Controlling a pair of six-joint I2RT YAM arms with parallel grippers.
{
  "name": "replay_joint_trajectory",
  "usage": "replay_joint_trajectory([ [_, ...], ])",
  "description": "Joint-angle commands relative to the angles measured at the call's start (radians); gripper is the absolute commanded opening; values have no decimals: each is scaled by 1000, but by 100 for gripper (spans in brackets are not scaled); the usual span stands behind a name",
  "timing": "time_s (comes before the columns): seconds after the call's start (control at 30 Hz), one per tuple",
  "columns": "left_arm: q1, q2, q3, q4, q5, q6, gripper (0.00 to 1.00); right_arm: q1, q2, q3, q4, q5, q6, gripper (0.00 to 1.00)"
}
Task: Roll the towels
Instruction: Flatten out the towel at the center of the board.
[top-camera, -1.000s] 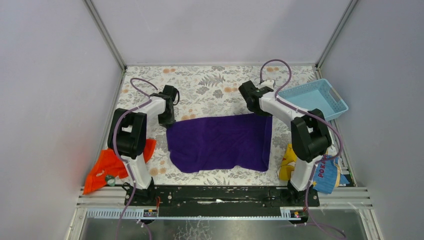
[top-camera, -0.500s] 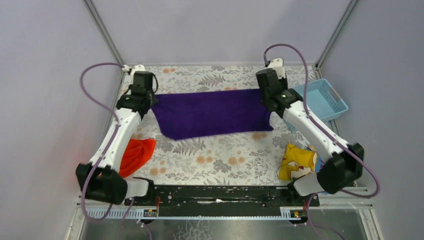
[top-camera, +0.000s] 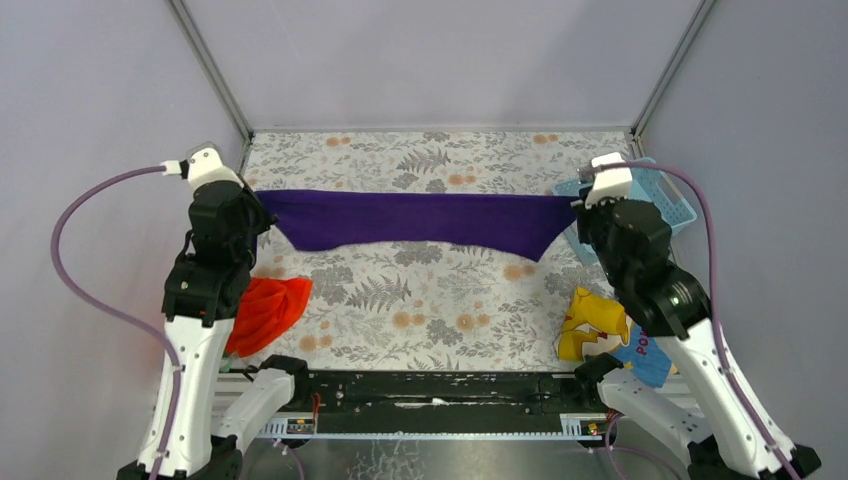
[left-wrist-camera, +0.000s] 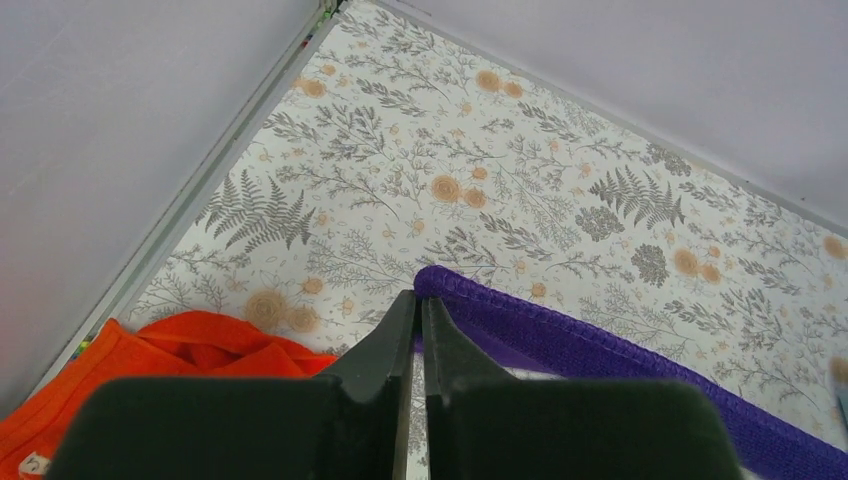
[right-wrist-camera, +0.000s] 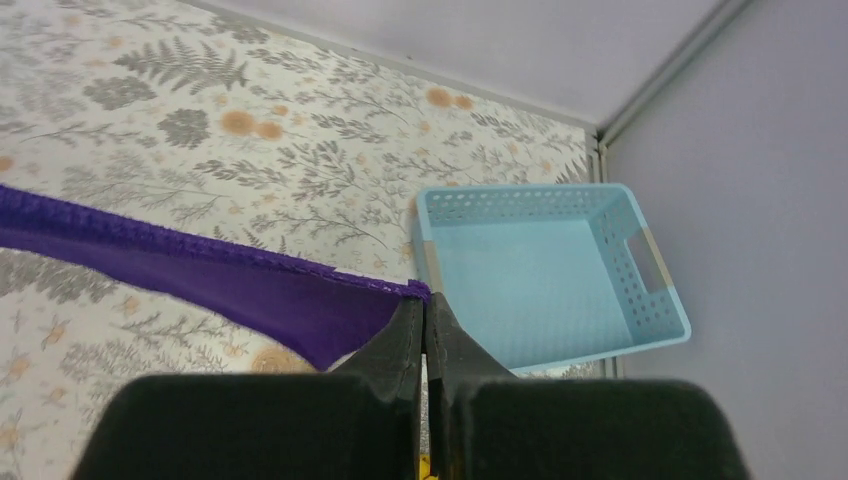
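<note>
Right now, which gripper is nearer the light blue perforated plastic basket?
Right. The right gripper, pinching a corner of the deep purple cloth towel, hangs just beside the basket; the left gripper holds the opposite corner, far from it.

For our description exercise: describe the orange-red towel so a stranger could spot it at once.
On the floral table, look to the near left side, beside the left arm. The orange-red towel lies crumpled there; the purple towel hangs stretched in the air, and the yellow printed cloth lies at the right.
</note>
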Motion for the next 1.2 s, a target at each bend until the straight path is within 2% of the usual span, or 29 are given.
replay_joint_trajectory([
  [0.0,13,-25,16,-80,-69,18,0,-12,-92,-44,-14,-117,-103,0],
  [0.1,13,15,-27,-64,-63,18,0,-12,-93,-91,13,-122,-132,0],
  [0.2,12,98,-95,-10,-53,24,0,-12,-25,-149,73,-83,-162,0],
  [0.3,13,231,-160,63,-37,31,0,-11,79,-233,187,-70,-216,0],
  [0.4,12,407,-166,131,-37,30,0,-46,237,-334,392,-83,-276,0],
  [0.57,13,769,-21,181,-16,41,0,-139,548,-327,659,-95,-307,0],
  [0.8,20,1065,194,248,27,81,0,-218,859,-228,887,-116,-426,0],
  [0.97,37,1177,272,254,62,94,0,-258,988,-159,942,-163,-492,0],
  [1.17,49,1213,285,289,89,95,0,-279,1056,-121,979,-199,-566,0],
])
